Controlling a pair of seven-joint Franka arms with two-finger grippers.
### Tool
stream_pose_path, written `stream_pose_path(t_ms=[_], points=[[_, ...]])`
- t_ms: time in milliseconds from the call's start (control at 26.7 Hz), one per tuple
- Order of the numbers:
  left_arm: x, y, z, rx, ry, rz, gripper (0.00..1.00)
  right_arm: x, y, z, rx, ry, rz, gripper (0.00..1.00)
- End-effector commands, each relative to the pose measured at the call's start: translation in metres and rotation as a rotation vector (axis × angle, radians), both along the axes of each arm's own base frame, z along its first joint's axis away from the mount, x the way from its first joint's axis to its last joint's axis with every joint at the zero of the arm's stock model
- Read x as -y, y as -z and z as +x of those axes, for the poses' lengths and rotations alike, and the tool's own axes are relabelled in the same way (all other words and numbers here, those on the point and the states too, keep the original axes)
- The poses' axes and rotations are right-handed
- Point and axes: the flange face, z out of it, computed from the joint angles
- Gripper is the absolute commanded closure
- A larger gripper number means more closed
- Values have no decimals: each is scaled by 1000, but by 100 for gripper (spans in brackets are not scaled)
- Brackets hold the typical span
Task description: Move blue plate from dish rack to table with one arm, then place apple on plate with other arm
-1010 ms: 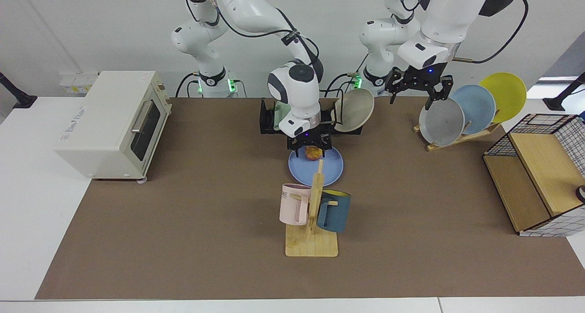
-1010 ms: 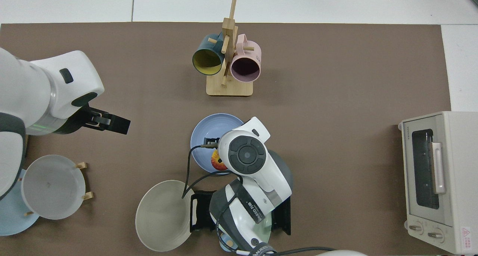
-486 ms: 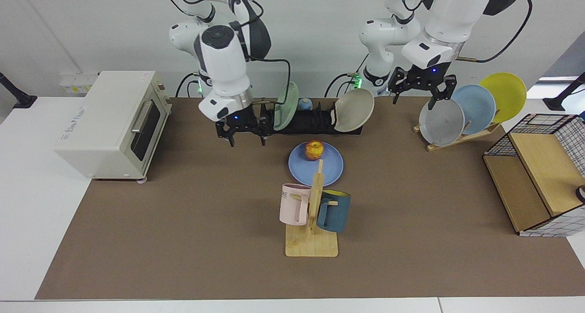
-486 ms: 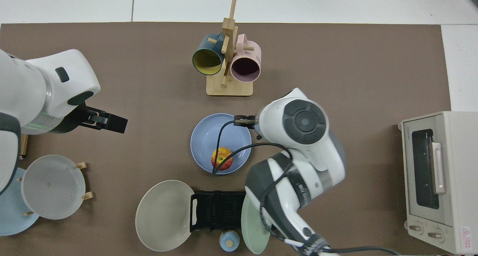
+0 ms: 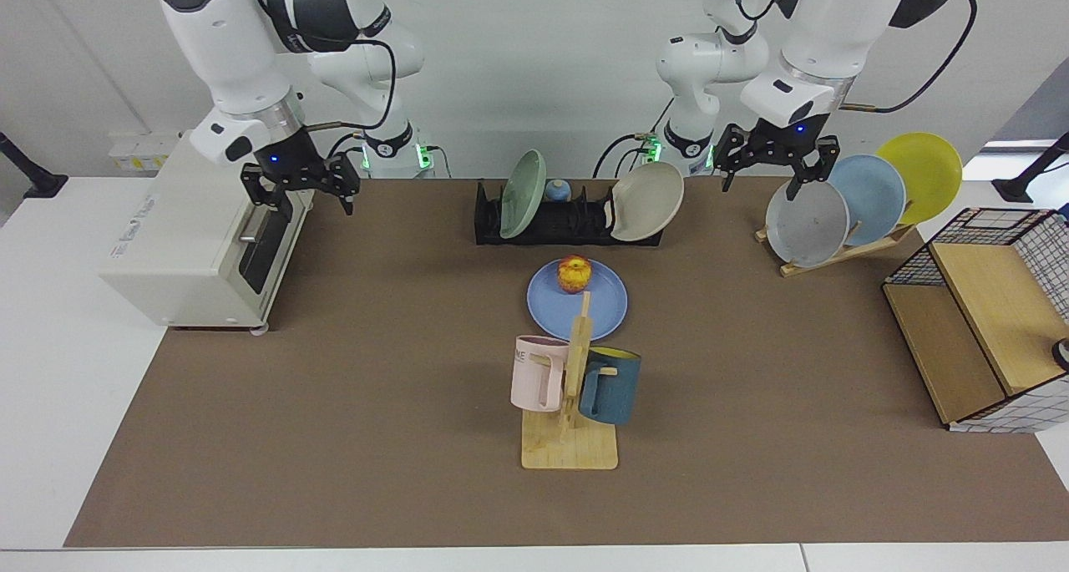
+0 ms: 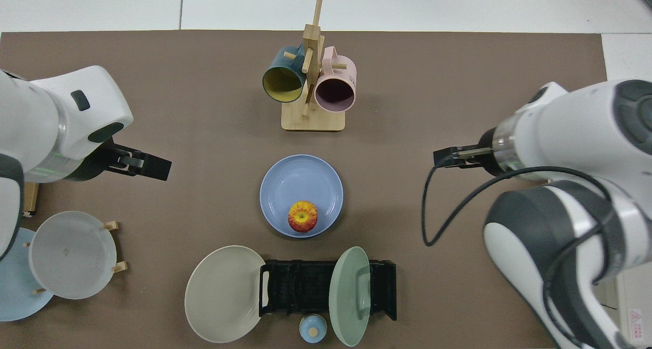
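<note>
The blue plate (image 5: 603, 309) (image 6: 300, 178) lies flat on the brown table (image 5: 376, 388), just in front of the black dish rack (image 5: 568, 223) (image 6: 305, 287). The apple (image 5: 573, 274) (image 6: 302, 216) rests on the plate's side nearest the rack, and nothing touches it. My right gripper (image 5: 302, 198) hangs open and empty far off, above the toaster oven's front corner. Over the grey plate on the wooden rack my left gripper (image 5: 770, 175) hovers open, also empty.
The dish rack holds a green plate (image 5: 523, 194) and a beige plate (image 5: 648, 201). A mug tree (image 5: 570, 388) with two mugs stands in front of the blue plate. A toaster oven (image 5: 200, 221), a wooden plate rack (image 5: 835, 250) and a wire-and-wood crate (image 5: 977, 330) sit at the sides.
My right gripper let go of the apple on the blue plate, rose and swung away to the toaster oven. The left gripper barely moved.
</note>
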Motion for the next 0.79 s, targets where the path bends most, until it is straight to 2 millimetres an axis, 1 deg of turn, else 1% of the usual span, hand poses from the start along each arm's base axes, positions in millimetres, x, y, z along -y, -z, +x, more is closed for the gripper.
stream_pose_path(t_ms=[0, 75, 150, 224, 374, 486, 524, 748], points=[[-2, -15, -8, 16, -16, 23, 0, 32, 1, -5, -7, -38, -22, 1], [-3, -24, -13, 31, -18, 24, 0, 40, -9, -5, 6, -46, -55, 1], [-4, -29, -16, 42, -19, 23, 0, 51, -25, -4, 29, -43, -79, 1], [-5, -31, -16, 49, -19, 22, 0, 49, -37, -3, 35, -34, -59, 1], [-5, -31, -16, 48, -24, 20, 0, 45, -38, -2, 21, -23, -38, 1], [-6, -31, -17, 45, -24, 23, 0, 39, -40, -6, 5, 57, 12, 1], [-6, -31, -17, 44, -26, 23, 0, 41, -39, -7, -7, 73, 6, 1], [-8, -31, -16, 44, -29, 23, 0, 39, -40, -9, -5, 30, -48, 1]])
